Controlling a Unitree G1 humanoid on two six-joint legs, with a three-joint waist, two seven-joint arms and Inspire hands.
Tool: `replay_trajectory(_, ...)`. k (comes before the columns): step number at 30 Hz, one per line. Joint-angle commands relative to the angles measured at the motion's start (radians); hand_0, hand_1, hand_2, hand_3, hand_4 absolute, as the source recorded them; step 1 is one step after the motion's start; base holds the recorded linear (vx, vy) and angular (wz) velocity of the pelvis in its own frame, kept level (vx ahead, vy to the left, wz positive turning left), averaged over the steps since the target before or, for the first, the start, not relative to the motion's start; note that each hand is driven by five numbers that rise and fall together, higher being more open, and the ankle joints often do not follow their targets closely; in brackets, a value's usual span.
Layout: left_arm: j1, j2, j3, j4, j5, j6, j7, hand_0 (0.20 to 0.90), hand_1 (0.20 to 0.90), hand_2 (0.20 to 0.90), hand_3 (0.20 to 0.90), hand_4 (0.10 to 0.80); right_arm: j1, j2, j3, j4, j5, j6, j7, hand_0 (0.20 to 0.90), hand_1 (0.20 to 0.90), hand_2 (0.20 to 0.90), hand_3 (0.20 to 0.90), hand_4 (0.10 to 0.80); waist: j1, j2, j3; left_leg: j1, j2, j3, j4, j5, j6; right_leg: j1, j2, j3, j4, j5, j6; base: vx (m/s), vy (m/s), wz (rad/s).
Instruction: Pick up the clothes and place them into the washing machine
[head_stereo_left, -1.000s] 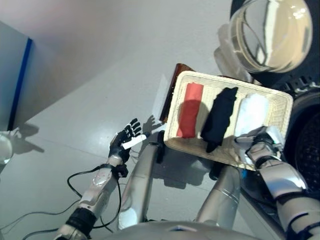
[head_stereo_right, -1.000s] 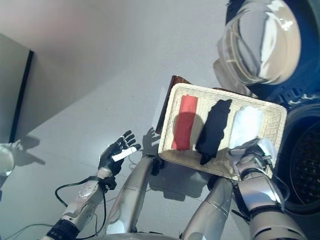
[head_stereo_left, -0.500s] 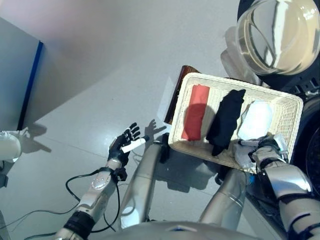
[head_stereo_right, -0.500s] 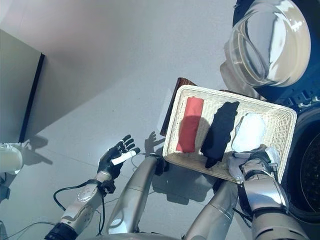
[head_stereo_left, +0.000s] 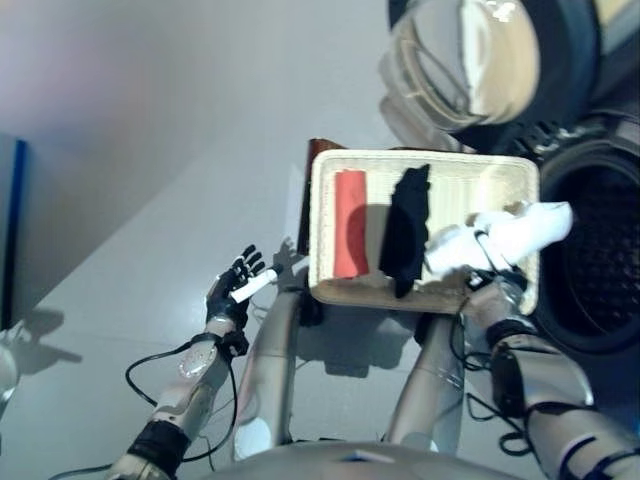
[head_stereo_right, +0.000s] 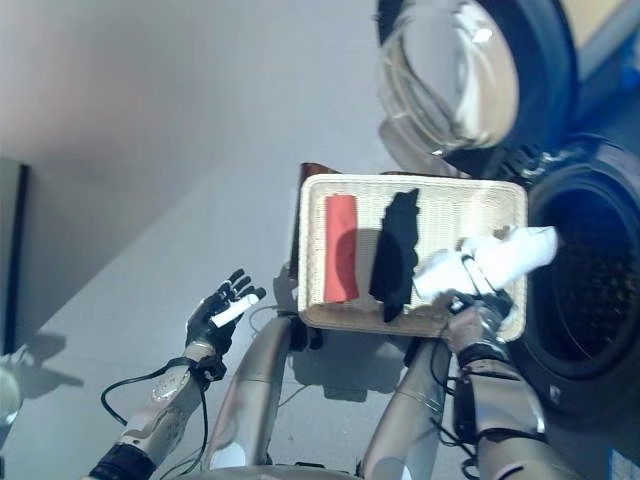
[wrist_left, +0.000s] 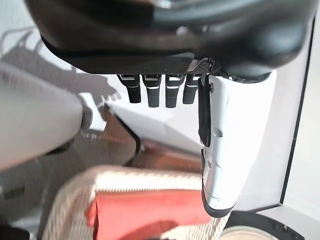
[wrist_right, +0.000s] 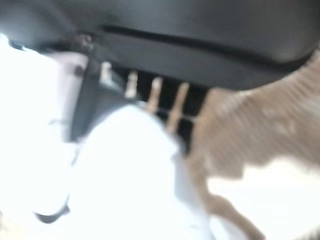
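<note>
Clothes lie in a shallow cream wicker basket (head_stereo_left: 325, 285) in front of the robot. Going from left to right: the dark left hand (head_stereo_left: 232, 290) hangs over the floor, well apart from the basket, with its fingers spread and holding nothing. Inside the basket lies a folded red cloth (head_stereo_left: 351, 222), then a crumpled black garment (head_stereo_left: 405, 232). Next, the right hand (head_stereo_right: 468, 300) has its fingers closed around a white cloth bundle (head_stereo_left: 500, 238), lifted above the right end of the basket. The long axis of the bundle points right, toward the dark round drum opening of the washing machine (head_stereo_left: 598, 255), which is just beside the basket's right edge. The glass door (head_stereo_left: 465, 60) stands open behind it. I judge the right hand is the nearer one and must carry the bundle further right into the drum.
</note>
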Motion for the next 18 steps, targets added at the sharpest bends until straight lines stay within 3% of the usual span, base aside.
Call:
replay_trajectory(1,-0.009,-0.008,0.047,-0.02,-0.014,-0.057,0.01,0.9,0.9,0.9,0.9,0.8,0.035,-0.052,-0.074,-0.2,0.178,-0.221,0.062,0.2,0.2,0.2,0.2,0.3,-0.023,-0.002,0.024,0.099,0.102,-0.119,-0.058,-0.017,-0.138,0.047,-0.005,0.034,-0.067,0.034,-0.027,-0.023,-0.05,-0.32)
replay_trajectory(3,-0.007,-0.013,0.05,-0.022,-0.017,-0.061,0.01,0.9,0.9,0.9,0.9,0.8,0.035,-0.035,-0.1,-0.232,0.219,-0.261,0.067,0.2,0.2,0.2,0.2,0.3,-0.027,-0.006,0.022,0.094,0.105,-0.118,-0.055,-0.02,-0.139,0.038,-0.003,0.035,-0.06,0.03,-0.027,-0.055,-0.054,-0.23)
replay_trajectory(4,-0.007,-0.012,0.049,-0.023,-0.017,-0.061,0.01,0.9,0.9,0.9,0.9,0.8,0.036,-0.035,-0.1,-0.233,0.221,-0.262,0.069,0.2,0.2,0.2,0.2,0.3,-0.028,-0.008,0.027,0.084,0.103,-0.114,-0.061,0.008,-0.135,0.03,-0.004,0.032,-0.071,0.057,-0.035,-0.089,-0.038,-0.1)
replay_trajectory(9,0.008,-0.012,0.041,-0.03,-0.03,-0.063,0.002,0.9,0.9,0.9,0.9,0.8,-0.003,-0.056,-0.213,-0.172,0.326,-0.324,0.067,0.2,0.2,0.2,0.2,0.3,-0.026,-0.002,-0.008,0.084,0.103,-0.132,-0.064,-0.019,-0.145,0.033,-0.006,0.032,-0.055,0.021,-0.024,0.064,-0.046,0.0)
replay_trajectory(13,0.016,0.002,0.035,-0.015,-0.031,-0.067,-0.002,0.9,0.9,0.9,0.9,0.8,-0.054,-0.167,-0.281,-0.02,0.354,-0.317,0.032,0.2,0.2,0.2,0.2,0.3,-0.017,0.009,-0.032,0.072,0.097,-0.137,-0.079,0.005,-0.147,0.029,-0.013,0.021,-0.062,0.039,-0.029,-0.001,-0.019,0.06)
replay_trajectory(17,0.039,0.03,0.025,-0.027,-0.023,-0.059,-0.013,0.9,0.9,0.9,0.9,0.8,-0.108,-0.333,-0.381,0.123,0.394,-0.315,-0.043,0.2,0.2,0.2,0.2,0.3,-0.005,0.026,-0.066,0.075,0.095,-0.145,-0.078,-0.019,-0.15,0.037,-0.019,0.019,-0.051,0.012,-0.018,0.07,-0.016,0.08)
replay_trajectory(18,0.039,0.03,0.023,-0.029,-0.023,-0.058,-0.014,0.9,0.9,0.9,0.9,0.8,-0.11,-0.34,-0.383,0.129,0.393,-0.312,-0.044,0.2,0.2,0.2,0.2,0.3,-0.003,0.028,-0.066,0.072,0.094,-0.144,-0.078,-0.014,-0.15,0.035,-0.02,0.018,-0.053,0.017,-0.019,0.049,-0.003,0.1)
